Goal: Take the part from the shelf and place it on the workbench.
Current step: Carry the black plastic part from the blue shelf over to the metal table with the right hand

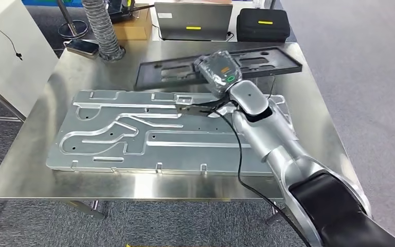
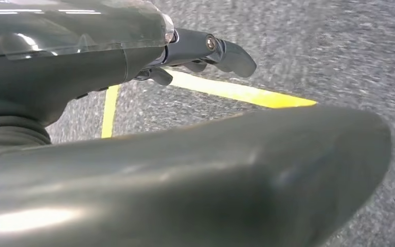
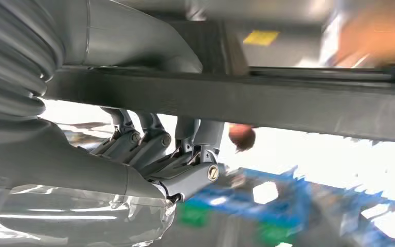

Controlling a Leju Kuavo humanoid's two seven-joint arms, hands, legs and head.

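1. The right hand (image 1: pixel 217 72) reaches over the far side of the steel surface (image 1: pixel 25 170), its fingers (image 3: pixel 149 149) curled around the edge of the black part (image 1: pixel 267 62).
2. That part, a long flat black frame with cut-outs, sits at a slant at the back of the surface, just beyond the big aluminium plate (image 1: pixel 133 139); I cannot tell whether it rests on the surface or is held just above it.
3. The left hand (image 2: pixel 200 51) hangs down over grey carpet (image 2: pixel 339 41) with a yellow line (image 2: pixel 236 91), fingers loosely bent, holding nothing.
4. Behind the surface stand a laptop (image 1: pixel 193 20) and a black case (image 1: pixel 263 24).
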